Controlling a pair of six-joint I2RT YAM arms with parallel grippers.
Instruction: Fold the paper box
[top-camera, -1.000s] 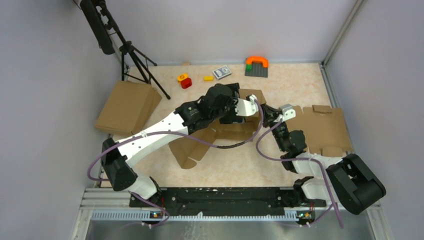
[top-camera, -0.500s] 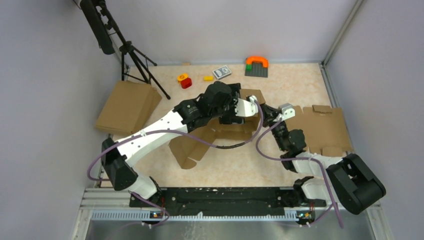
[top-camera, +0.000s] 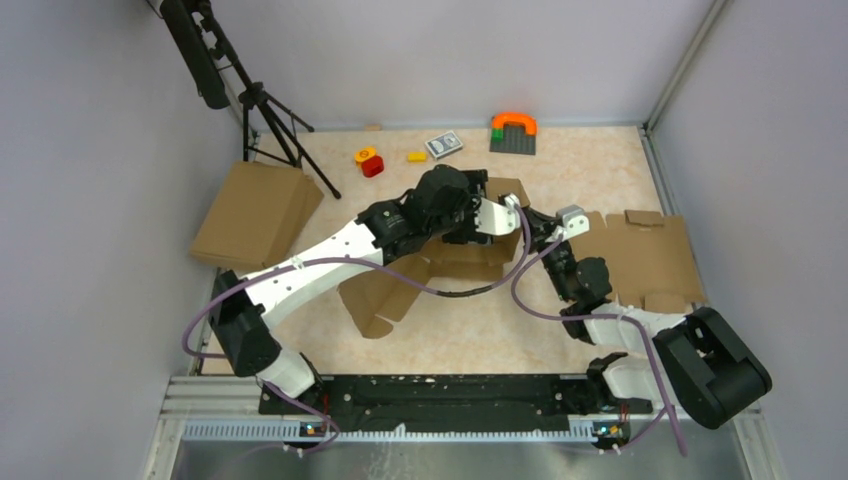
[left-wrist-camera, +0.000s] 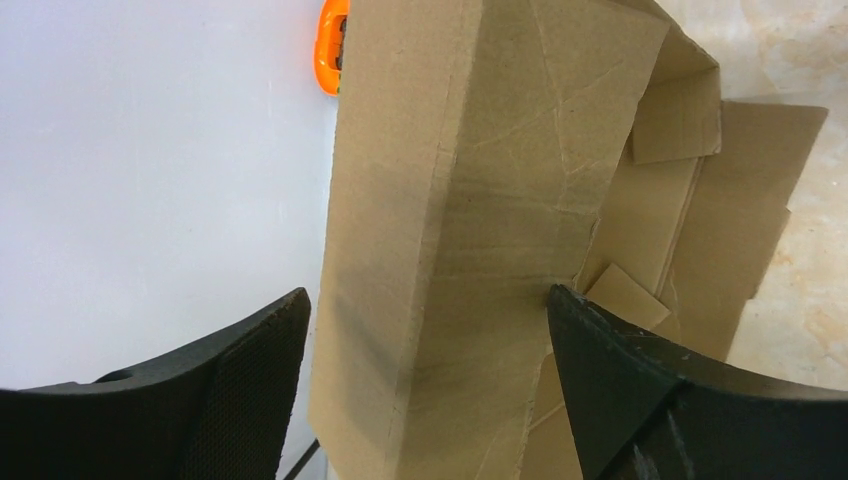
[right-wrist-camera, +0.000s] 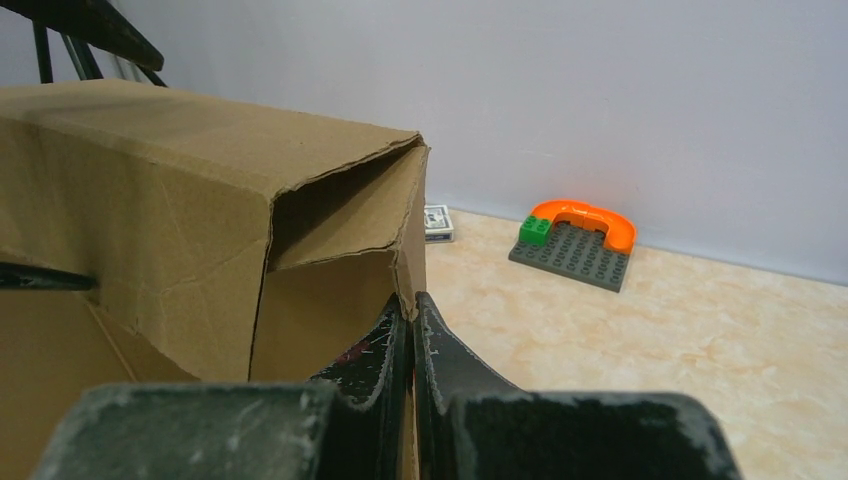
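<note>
Top external: paper box (top-camera: 468, 264) at middle of counter (top-camera: 480, 330), half folded, one wall raised, under both wrists. Left wrist: left claw (left-wrist-camera: 428, 293) released, spread wide, straddling raised wall, fingers just beside cardboard on either side. Right wrist: right claw (right-wrist-camera: 411, 315) clenched, tips against box corner edge below bent flap. Flat cardboard blank (top-camera: 650, 255) at right, second brown box (top-camera: 255, 212) far left.

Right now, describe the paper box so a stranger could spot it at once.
On the beige table, look at its middle, under the left claw. The paper box is the cardboard with walls standing up, unlike the flat blank to its right and the shallow box by the tripod.
</note>
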